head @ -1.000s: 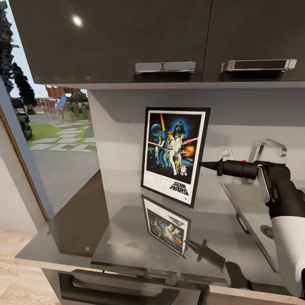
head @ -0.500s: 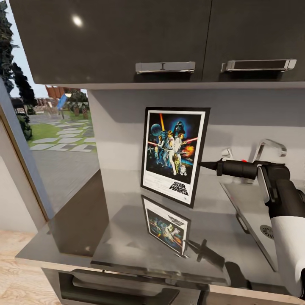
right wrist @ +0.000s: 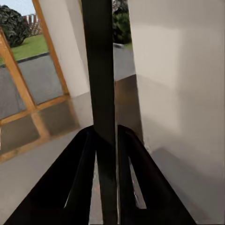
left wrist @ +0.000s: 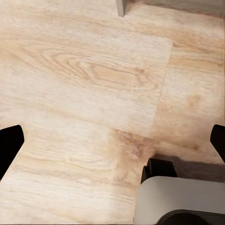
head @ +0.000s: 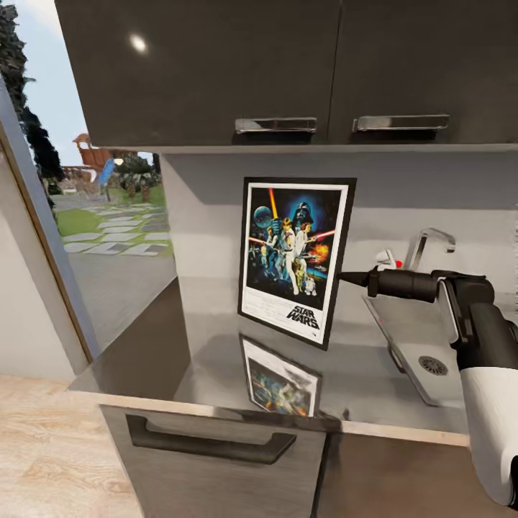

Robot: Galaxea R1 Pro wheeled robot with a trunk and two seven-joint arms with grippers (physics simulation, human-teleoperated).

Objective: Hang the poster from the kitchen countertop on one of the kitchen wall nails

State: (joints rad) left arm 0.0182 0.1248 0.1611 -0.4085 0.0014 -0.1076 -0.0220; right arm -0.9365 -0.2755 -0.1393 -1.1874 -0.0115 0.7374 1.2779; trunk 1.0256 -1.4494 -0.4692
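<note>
Above the kitchen countertop (head: 216, 338), right tool (head: 344, 278) clamped on the poster (head: 295, 257) edge, left tool (left wrist: 112, 140) spread wide, empty.

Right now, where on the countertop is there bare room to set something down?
The kitchen countertop is bare left of the poster, out to the window side, and along its front edge. It is tight on the right: the right tool grips the poster's edge, with the sink and tap beyond.

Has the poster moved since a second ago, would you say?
Yes. Though the camera shifted, the poster, pinched in the right gripper, has drawn away from the tap towards the countertop's front edge.
</note>
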